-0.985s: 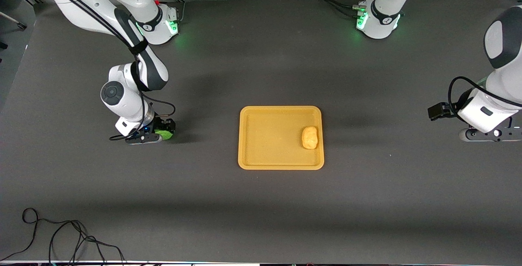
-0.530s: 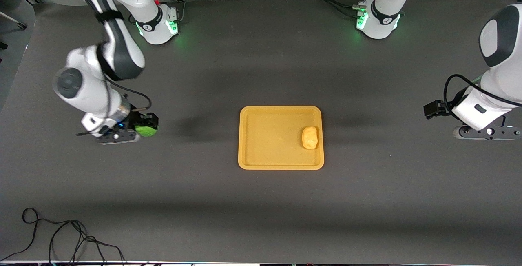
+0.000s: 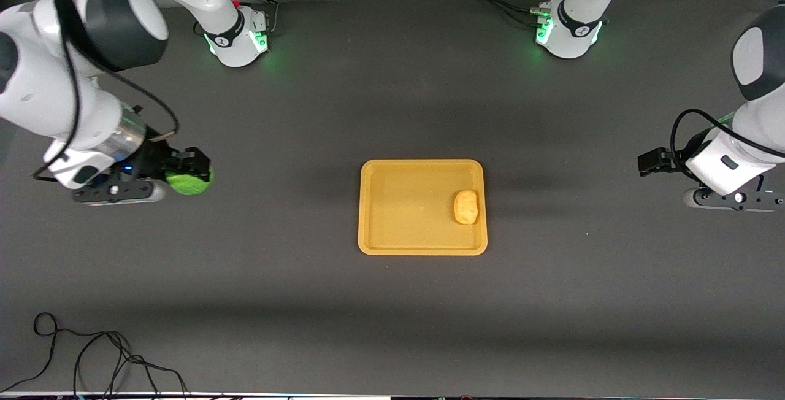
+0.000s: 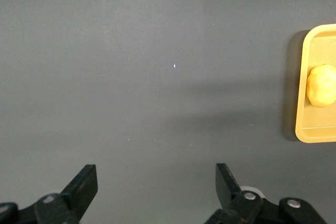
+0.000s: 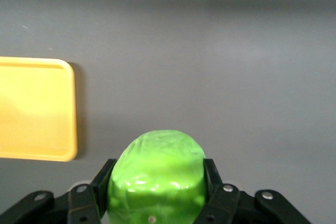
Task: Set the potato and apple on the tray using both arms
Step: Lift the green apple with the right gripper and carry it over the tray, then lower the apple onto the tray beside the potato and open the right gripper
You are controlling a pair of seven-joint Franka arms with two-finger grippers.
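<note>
Potato [image 3: 465, 207] already sits on the tray [image 3: 398, 246], at the rim on the left-arm side. Right tool [image 3: 187, 174] is clenched on the apple [image 3: 189, 183], up over bare surface [image 3: 392, 326] toward the right arm's end, well apart from the tray. Risks: apple is round and slightly bumpy, so it could squirt from the fingers in transit. Dropped from height it may roll off the low rim or knock the potato. Left tool [image 4: 156, 182] is released, empty, waiting over the surface at the left arm's end.
</note>
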